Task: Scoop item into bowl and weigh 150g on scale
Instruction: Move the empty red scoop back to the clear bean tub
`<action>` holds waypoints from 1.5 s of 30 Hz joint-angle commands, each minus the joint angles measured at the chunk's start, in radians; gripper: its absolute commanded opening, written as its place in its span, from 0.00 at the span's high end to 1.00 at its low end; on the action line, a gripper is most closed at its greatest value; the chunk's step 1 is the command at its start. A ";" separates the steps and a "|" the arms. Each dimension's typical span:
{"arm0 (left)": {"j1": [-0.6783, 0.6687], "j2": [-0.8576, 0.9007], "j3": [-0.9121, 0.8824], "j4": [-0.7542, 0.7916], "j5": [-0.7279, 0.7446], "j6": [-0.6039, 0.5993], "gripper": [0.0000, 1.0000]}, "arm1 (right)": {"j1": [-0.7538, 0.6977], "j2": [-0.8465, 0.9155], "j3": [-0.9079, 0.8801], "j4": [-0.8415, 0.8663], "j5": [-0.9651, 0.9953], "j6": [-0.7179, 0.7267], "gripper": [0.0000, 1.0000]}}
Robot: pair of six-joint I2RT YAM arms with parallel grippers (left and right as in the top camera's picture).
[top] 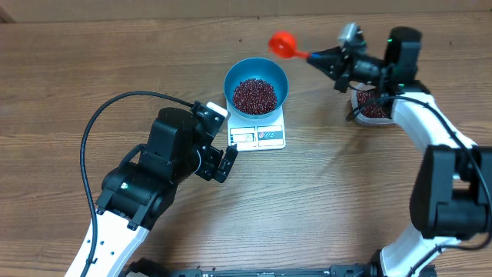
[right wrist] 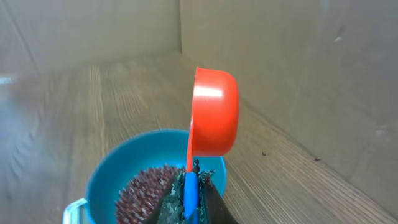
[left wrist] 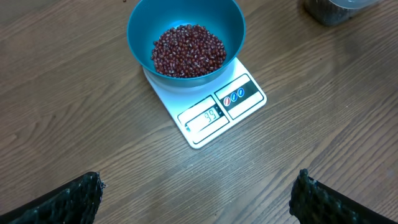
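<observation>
Wide left pincer (left wrist: 199, 182), bowl (left wrist: 138, 34) of beans (left wrist: 188, 50) ahead

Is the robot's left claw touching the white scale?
Apart. The left wrist view shows bare wooden table between the flat white rectangular kitchen scale and the black fingertips of the open left claw.

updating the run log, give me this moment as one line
left gripper open | right gripper shut on scoop | beans in bowl | bowl on scale
</observation>
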 commanded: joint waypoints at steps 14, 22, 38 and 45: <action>0.004 -0.011 0.008 0.003 0.011 0.015 0.00 | -0.059 -0.117 0.002 0.018 -0.244 0.349 0.96; 0.004 -0.011 0.008 0.003 0.011 0.015 0.00 | -0.156 -0.120 0.002 0.033 -0.243 0.590 0.96; 0.004 -0.011 0.008 0.003 0.011 0.015 0.01 | -0.224 -0.251 0.002 -0.266 0.343 0.451 0.96; 0.004 -0.011 0.008 0.003 0.011 0.015 0.01 | -0.224 -0.342 0.002 -0.557 0.656 0.296 0.96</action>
